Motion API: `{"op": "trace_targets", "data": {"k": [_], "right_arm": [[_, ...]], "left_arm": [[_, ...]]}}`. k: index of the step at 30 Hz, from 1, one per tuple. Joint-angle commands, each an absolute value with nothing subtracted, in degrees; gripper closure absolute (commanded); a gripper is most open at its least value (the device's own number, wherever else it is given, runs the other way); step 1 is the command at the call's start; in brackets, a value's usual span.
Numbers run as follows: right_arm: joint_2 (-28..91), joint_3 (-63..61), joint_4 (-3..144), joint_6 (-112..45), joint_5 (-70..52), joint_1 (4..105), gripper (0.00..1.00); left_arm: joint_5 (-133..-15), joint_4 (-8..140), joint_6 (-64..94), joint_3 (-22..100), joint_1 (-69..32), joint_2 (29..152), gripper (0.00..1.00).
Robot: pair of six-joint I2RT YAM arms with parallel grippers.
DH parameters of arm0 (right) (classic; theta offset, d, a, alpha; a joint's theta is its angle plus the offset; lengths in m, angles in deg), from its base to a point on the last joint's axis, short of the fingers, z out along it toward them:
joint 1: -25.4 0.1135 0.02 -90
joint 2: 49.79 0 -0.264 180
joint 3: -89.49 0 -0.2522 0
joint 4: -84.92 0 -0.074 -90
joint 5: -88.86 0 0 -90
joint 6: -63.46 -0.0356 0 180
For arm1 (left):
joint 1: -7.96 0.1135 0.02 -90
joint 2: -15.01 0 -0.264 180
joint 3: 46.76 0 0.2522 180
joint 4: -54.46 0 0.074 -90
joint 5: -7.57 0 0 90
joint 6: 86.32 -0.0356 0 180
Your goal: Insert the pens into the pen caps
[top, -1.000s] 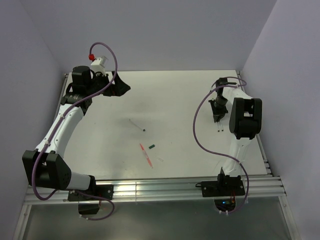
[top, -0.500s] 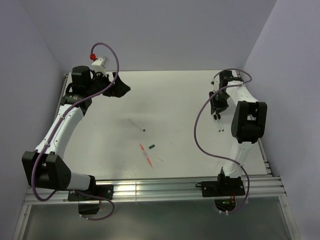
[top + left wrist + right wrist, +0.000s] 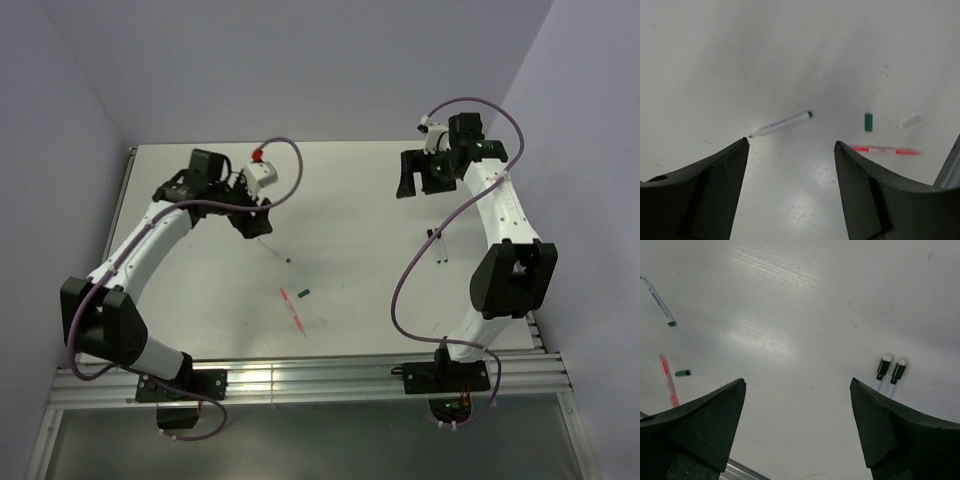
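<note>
A whitish pen (image 3: 780,124) with a dark green end lies just beyond my open left gripper (image 3: 791,142), which hovers over it (image 3: 272,248) with nothing between its fingers. Farther on lie a dark green cap (image 3: 868,121), a pale clear cap (image 3: 911,121) and a red pen (image 3: 883,149). The red pen (image 3: 292,310) and green cap (image 3: 303,293) sit mid-table. Two whitish pens with black caps (image 3: 883,368) (image 3: 898,371) lie side by side at the right (image 3: 440,247). My right gripper (image 3: 797,381) hangs open and empty, high at the back right (image 3: 408,185).
The white table (image 3: 350,200) is walled by purple panels. A metal rail (image 3: 330,375) runs along its near edge by the arm bases. Purple cables loop off both arms.
The left arm swung from the back-left corner toward the middle, over the whitish pen. The right gripper opened and drew up and back from the two capped pens.
</note>
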State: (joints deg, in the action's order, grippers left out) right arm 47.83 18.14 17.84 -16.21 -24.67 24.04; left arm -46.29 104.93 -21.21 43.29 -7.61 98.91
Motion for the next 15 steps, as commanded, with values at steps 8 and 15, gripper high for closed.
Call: {"op": "trace_targets", "data": {"k": [8,15], "right_arm": [[40.9,8.0,19.9,-15.2,-24.1,24.2,0.05],[40.1,7.0,19.7,-15.7,-22.6,23.6,0.04]], "left_arm": [[-63.7,103.9,-15.8,37.2,-26.4,109.5,0.35],[-70.0,103.3,-9.8,37.9,-34.8,115.1,0.38]]}}
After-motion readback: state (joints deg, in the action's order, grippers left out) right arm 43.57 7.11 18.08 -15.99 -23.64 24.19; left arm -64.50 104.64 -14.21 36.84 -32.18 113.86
